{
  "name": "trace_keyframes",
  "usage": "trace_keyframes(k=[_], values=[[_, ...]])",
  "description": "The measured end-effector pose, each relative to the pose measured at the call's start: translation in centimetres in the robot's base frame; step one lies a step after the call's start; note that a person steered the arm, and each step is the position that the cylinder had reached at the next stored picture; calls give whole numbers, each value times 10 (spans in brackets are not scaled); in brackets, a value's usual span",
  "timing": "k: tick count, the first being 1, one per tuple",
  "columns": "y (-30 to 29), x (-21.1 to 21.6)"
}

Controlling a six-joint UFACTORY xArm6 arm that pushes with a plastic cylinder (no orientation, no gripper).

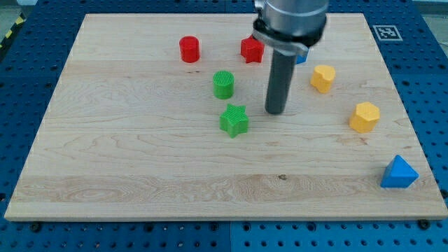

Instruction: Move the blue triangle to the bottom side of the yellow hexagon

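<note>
While my tip [276, 112] sits mid-board, touching nothing, just right of the green star [234, 120], the blue triangle [399, 173] lies at the bottom-right corner of the board [126, 175]. It's below and right of the yellow hexagon [365, 116], well apart from the tip. Rod only, so nothing held.

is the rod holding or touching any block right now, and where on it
Nothing is held. My tip rests on bare board, apart from the green star at its left and far from the blue triangle.
</note>
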State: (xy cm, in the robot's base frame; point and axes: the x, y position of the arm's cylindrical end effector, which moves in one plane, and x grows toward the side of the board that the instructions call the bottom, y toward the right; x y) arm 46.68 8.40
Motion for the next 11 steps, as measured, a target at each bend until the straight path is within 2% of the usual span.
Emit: trace_keyframes(k=[2,3,4,6,9,11], values=[[20,104],[52,151],[77,151],[208,151],[158,147],[174,141]])
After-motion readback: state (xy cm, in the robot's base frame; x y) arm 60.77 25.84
